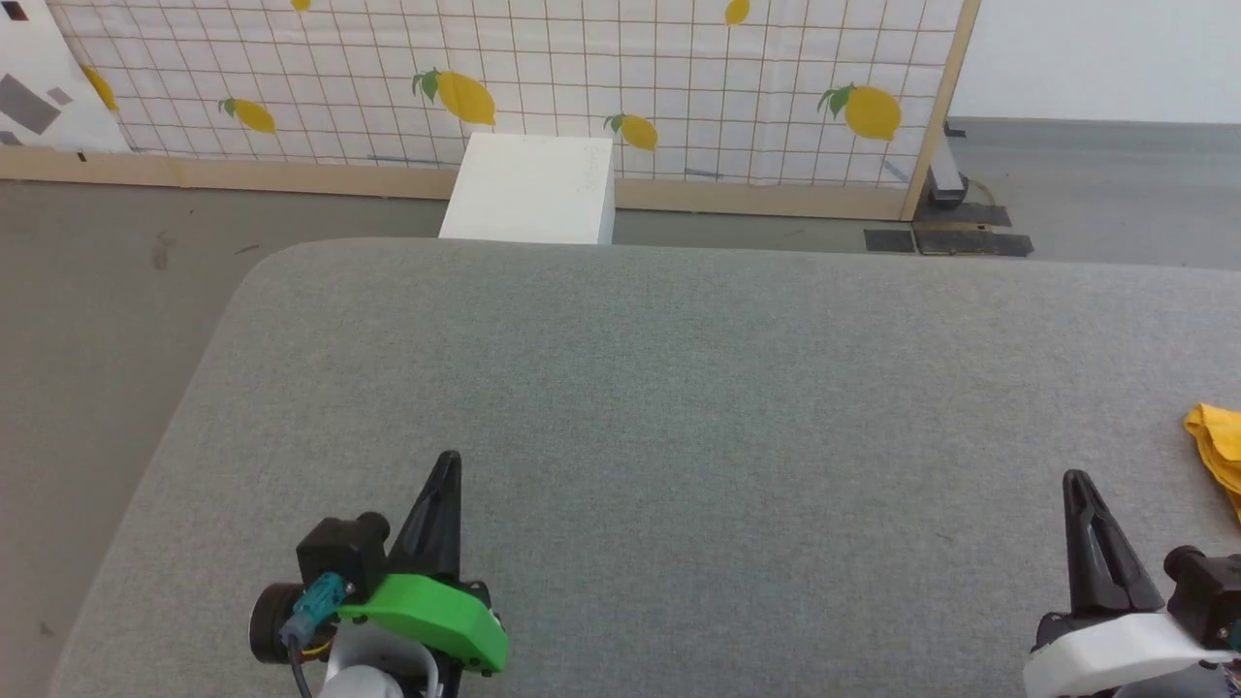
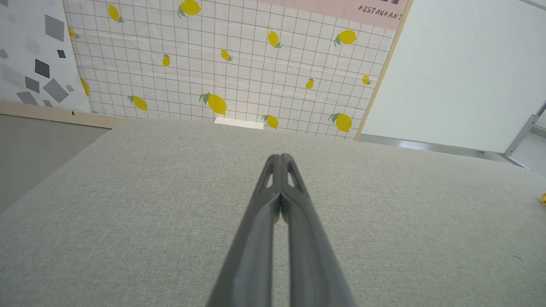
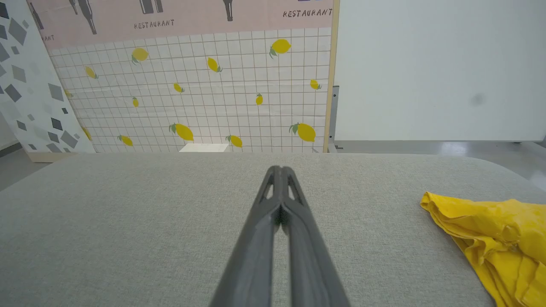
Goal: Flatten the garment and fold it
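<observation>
both end effectors pressed shut, yellow garment bunched at the counter's right

we see the left end effector (image 1: pixel 448 467) at the lower left of the head view, its two dark fingers pressed together into one point and holding nothing. a bright green cover (image 1: pixel 431 613) sits on its wrist. in the left wrist view the fingers meet at their tips above the grey cloth, with a thin slit between them lower down.

the right end effector (image 1: pixel 1076 482) stands at the lower right of the head view, likewise pressed together and empty, with a white cover (image 1: pixel 1115 645) on its wrist. both point up the head view, toward the far edge of the counter (image 1: pixel 620 368), a wide surface covered in grey cloth with a rounded far-left corner.

the garment (image 1: pixel 1220 448) lies on the counter at the right edge of the head view, to the right of the right end effector and apart from it. it is bright yellow, bunched and creased. in the right wrist view it lies as a rumpled heap at the lower right, one folded corner pointing toward the fingers without touching them. which part of it faces up we cannot tell.

beyond the counter's far edge a white box (image 1: pixel 531 189) stands on the grey floor (image 1: pixel 97 291), in front of a backdrop (image 1: pixel 679 78) of white grid printed with lemons and framed in pale wood. in the right wrist view a pink band lettered "restaurant" runs above the grid.
</observation>
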{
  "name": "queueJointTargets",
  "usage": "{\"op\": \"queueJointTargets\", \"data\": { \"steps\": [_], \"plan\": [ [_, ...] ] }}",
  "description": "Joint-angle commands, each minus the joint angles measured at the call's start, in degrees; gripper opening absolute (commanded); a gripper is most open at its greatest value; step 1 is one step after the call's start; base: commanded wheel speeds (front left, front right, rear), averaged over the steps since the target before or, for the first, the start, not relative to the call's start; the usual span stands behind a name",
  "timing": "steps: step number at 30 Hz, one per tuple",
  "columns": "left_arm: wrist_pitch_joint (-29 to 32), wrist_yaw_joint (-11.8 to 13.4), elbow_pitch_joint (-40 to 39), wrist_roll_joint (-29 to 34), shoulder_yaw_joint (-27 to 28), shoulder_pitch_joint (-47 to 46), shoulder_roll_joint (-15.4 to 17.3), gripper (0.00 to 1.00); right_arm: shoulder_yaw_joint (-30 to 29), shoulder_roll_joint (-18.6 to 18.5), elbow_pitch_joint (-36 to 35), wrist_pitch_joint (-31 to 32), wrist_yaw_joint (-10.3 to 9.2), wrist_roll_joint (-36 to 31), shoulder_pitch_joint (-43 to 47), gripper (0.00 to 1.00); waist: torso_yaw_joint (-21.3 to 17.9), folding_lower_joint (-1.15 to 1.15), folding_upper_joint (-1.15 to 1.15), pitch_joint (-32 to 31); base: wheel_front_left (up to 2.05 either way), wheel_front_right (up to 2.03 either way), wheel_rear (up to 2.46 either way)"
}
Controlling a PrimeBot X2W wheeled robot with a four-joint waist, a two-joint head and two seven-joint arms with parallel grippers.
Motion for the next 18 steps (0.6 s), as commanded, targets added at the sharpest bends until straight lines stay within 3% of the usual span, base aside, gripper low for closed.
{"op": "queueJointTargets", "data": {
  "steps": [1,18],
  "plan": [
    [0.25,0.34,-0.48,0.86,0.36,0.50,-0.02,0.00,0.35,0.01,-0.05,0.24,0.00,-0.43,-0.70,0.00,-0.03,0.00,0.00,0.02,0.00,0.00,0.00],
    [2.23,0.74,-2.41,3.04,1.70,1.06,-0.05,0.00,1.66,0.03,-0.11,1.43,-0.01,-1.24,-1.56,0.00,-0.47,0.00,0.00,0.32,0.00,0.00,0.00]
  ]
}}
